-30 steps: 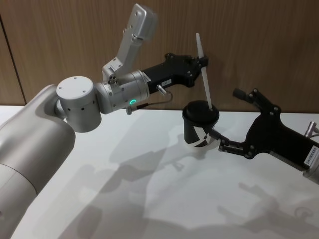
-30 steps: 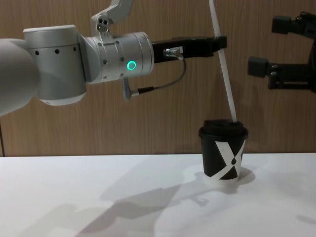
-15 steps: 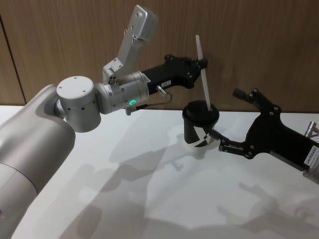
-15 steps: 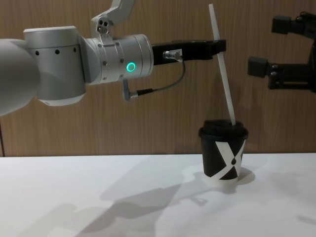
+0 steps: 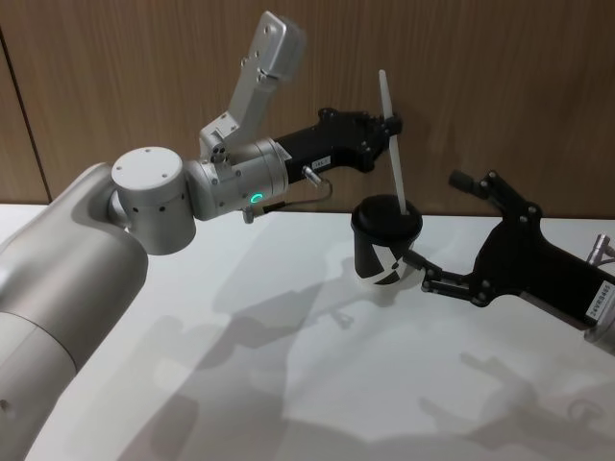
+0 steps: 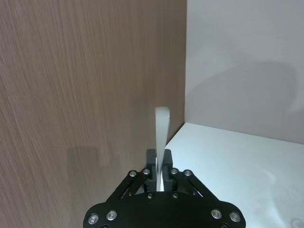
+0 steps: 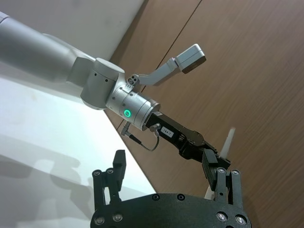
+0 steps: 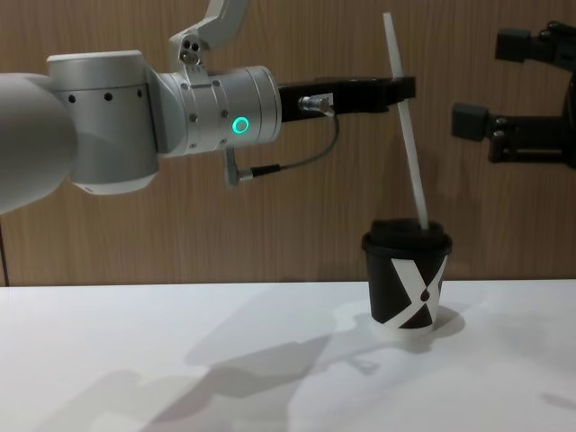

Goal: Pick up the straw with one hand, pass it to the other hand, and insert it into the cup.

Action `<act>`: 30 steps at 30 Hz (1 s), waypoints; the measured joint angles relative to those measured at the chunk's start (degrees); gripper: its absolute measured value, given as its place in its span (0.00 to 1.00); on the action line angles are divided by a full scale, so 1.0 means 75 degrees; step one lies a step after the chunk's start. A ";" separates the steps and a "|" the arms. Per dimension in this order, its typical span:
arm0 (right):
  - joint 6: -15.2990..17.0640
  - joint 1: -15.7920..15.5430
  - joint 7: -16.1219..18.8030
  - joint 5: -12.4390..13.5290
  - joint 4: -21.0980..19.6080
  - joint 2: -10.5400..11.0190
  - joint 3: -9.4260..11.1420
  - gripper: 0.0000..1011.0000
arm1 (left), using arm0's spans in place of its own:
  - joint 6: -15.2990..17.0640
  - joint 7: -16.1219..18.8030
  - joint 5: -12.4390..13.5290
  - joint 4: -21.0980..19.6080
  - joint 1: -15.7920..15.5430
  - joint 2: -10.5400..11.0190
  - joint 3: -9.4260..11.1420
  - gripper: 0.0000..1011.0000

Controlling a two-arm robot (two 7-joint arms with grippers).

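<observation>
Left tool (image 5: 390, 123), reaching out from the silver wrist with its green ring, is just starting to open on the straw (image 5: 394, 154) high along its length, the lower tip now sitting in the black lid of the cup (image 5: 384, 242) on the white counter (image 5: 288, 384). Over the last second the straw has sunk slightly, so insertion looks under way but shallow; the tool is already starting to let go. Right tool (image 5: 461, 235) hovers just beside the cup, fingers spread wide and empty, both above the cup's lid.
</observation>
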 joint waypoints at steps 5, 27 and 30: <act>0.0000 0.0000 0.0000 0.0000 0.0000 0.0000 0.0000 0.99 | -0.0008 -0.0016 0.0010 0.0041 -0.0013 -0.0018 -0.0009 0.18; 0.0000 0.0000 0.0000 0.0000 0.0000 0.0000 0.0000 0.99 | -0.0031 -0.0042 0.0029 0.0089 -0.0025 -0.0040 -0.0034 0.85; 0.0004 0.0005 -0.0001 0.0007 -0.0001 0.0000 0.0000 0.99 | -0.0030 -0.0020 0.0030 -0.0042 0.0057 -0.0003 -0.0051 0.93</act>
